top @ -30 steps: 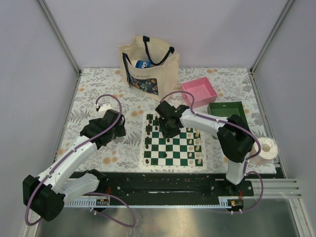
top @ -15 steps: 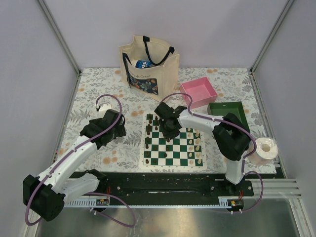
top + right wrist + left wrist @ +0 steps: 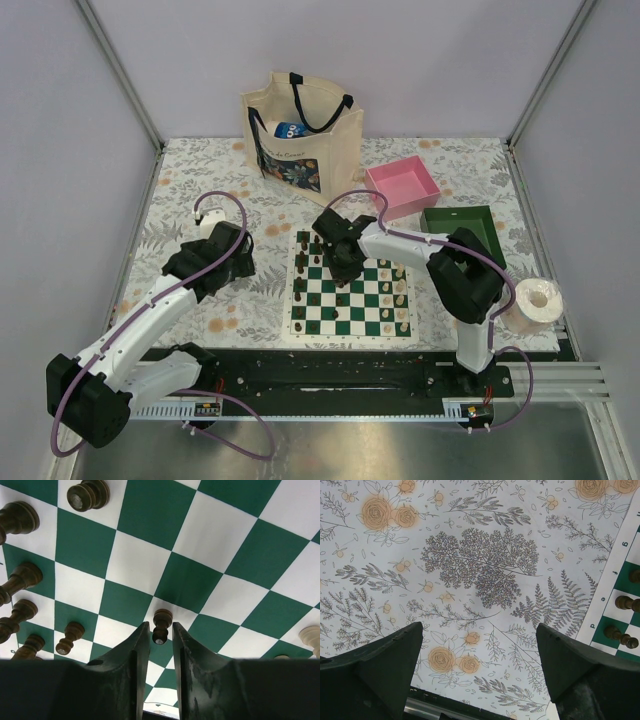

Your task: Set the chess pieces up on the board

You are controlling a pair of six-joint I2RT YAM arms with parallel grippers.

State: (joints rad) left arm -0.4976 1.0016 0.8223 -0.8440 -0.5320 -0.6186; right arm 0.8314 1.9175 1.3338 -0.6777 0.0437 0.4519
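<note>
The green-and-white board (image 3: 372, 311) lies at the table's centre. Dark pieces (image 3: 300, 292) stand along its left side, cream pieces (image 3: 401, 292) along its right, and a few dark ones stand mid-board. My right gripper (image 3: 340, 266) is low over the board's upper middle. In the right wrist view the right gripper (image 3: 160, 628) is closing around the head of a dark pawn (image 3: 161, 619) whose base is on a white square of the board (image 3: 200, 580). Other dark pieces (image 3: 20, 577) stand to its left. My left gripper (image 3: 215, 262) hangs open and empty over the cloth, left of the board (image 3: 610, 595).
A cream tote bag (image 3: 300, 125) stands at the back. A pink tray (image 3: 403, 187) and a green tray (image 3: 460, 222) sit behind and right of the board. A white roll (image 3: 535, 300) lies at the right edge. A floral cloth (image 3: 480, 565) covers the table.
The right arm's elbow and forearm have shifted a little to the left, and the gripper has stayed low over the same part of the board. The left arm has not moved.
</note>
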